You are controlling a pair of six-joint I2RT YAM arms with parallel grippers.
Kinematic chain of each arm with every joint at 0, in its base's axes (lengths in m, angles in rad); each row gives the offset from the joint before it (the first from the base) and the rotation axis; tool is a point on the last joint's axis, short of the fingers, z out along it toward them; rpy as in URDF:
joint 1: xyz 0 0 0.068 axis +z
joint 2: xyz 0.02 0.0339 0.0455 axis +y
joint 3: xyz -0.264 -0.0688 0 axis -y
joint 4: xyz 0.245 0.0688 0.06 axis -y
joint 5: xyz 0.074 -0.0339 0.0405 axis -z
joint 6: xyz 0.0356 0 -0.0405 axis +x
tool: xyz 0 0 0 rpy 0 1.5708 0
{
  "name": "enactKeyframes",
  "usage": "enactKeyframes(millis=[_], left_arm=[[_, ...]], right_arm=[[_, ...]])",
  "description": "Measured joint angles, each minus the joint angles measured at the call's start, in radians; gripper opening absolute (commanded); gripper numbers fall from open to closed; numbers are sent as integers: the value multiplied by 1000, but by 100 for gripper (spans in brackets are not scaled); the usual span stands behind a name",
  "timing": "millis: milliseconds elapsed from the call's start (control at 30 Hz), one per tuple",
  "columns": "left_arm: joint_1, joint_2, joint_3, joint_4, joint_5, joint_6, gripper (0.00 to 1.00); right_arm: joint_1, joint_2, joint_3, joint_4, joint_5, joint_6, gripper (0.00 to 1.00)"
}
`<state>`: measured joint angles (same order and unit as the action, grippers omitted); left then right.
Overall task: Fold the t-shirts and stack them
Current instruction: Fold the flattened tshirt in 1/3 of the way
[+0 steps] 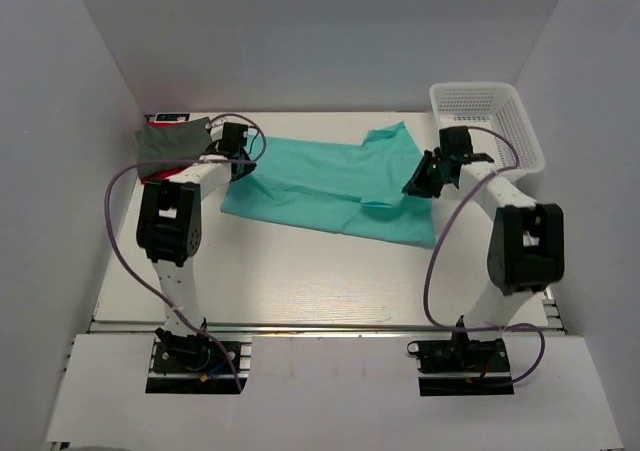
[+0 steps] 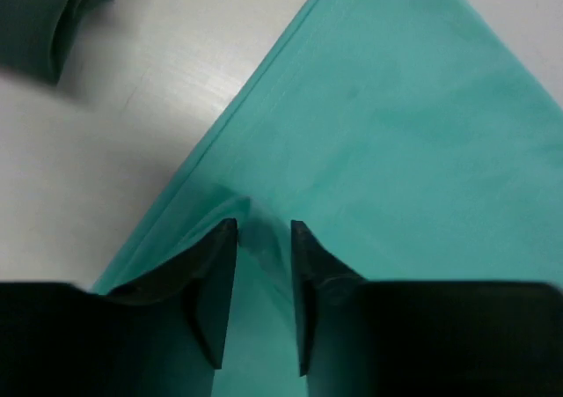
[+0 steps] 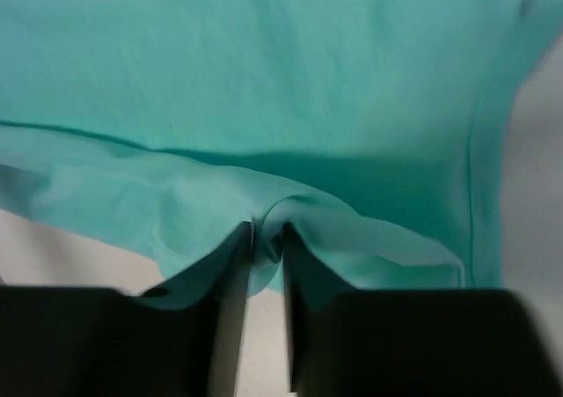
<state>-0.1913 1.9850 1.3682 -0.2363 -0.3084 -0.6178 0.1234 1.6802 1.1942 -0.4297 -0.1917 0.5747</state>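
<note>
The teal t-shirt [image 1: 330, 186] lies spread across the middle of the table, partly folded. My left gripper [image 1: 238, 163] is down on its left edge. In the left wrist view the gripper [image 2: 264, 230] is nearly closed, with a pucker of the teal t-shirt [image 2: 396, 133] between its fingertips. My right gripper [image 1: 418, 183] is at the shirt's right side. In the right wrist view the gripper [image 3: 266, 234] pinches a raised fold of the teal cloth [image 3: 264, 80]. The dark grey-green t-shirt [image 1: 172, 138] lies folded at the back left on the red one [image 1: 150, 177].
A white mesh basket [image 1: 490, 121] stands at the back right, close behind my right arm. White walls close in the table on the left, right and back. A corner of the dark shirt [image 2: 44, 18] shows at the top left of the left wrist view.
</note>
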Motion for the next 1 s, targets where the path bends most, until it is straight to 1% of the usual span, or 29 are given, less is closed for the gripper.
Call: enactKeyframes(millis=[33, 67, 100, 133, 200, 267, 367, 467, 567, 733, 833, 1000], left_arm=[[2, 39, 55, -29, -5, -6, 79], [4, 74, 106, -48, -10, -4, 100], [7, 108, 159, -62, -13, -8, 100], [10, 135, 208, -76, -17, -16, 100], [14, 154, 261, -94, -19, -18, 100], [19, 146, 278, -111, -17, -14, 100], [23, 102, 241, -111, -4, -2, 100], [23, 18, 129, -99, 31, 21, 100], [16, -64, 29, -82, 66, 52, 100], [2, -221, -214, 52, 181, 100, 100], [-3, -222, -263, 95, 225, 121, 100], [-2, -132, -253, 118, 257, 138, 100]], right_arm=[[-7, 48, 48, 2, -10, 4, 55], [-14, 96, 101, 2, -24, 8, 65], [-19, 135, 151, 6, -35, 4, 78], [-22, 163, 190, 15, -44, 1, 89], [-24, 187, 239, 34, -66, -13, 90], [-21, 172, 242, 50, -86, -29, 90], [-11, 105, 179, 80, -100, -58, 90], [6, -12, 60, 95, -105, -105, 90], [31, -87, -20, 97, -105, -147, 90], [86, -95, -113, 108, -95, -191, 90], [108, -70, -163, 126, -98, -191, 90], [106, -21, -241, 150, -68, -166, 90]])
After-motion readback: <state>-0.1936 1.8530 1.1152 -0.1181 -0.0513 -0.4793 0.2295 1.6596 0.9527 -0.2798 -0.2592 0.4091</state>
